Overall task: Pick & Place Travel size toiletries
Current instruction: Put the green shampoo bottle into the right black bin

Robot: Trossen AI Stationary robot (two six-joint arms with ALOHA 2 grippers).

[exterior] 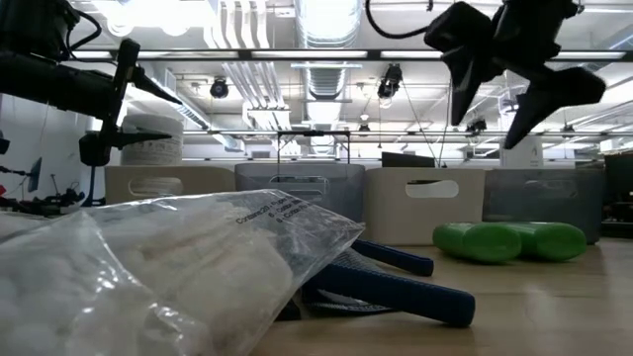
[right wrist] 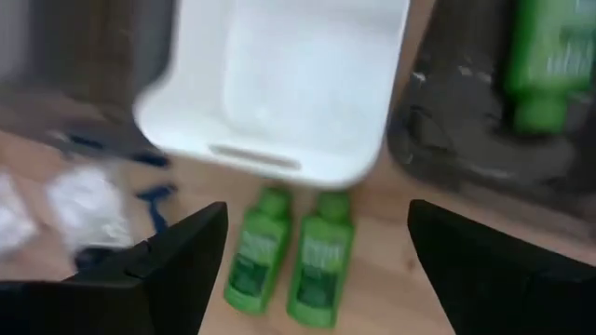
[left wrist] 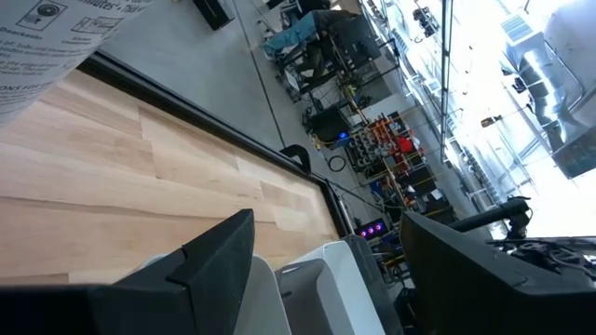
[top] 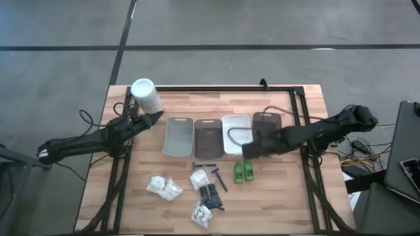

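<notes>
Both grippers open wide, empty. Right gripper (top: 248,150) hangs above the row of trays, over the white tray (top: 237,122) and dark tray (top: 268,120); one green bottle (right wrist: 549,58) lies in the dark tray. Two green bottles (top: 243,172) lie side by side just front of the white tray, white packets (top: 164,187) and blue razors (top: 212,169) toward the table's front edge. Left gripper (top: 152,118) waits by the white container (top: 146,95). Risk: paired bottles lie close together, so a descent could catch both or roll one away.
</notes>
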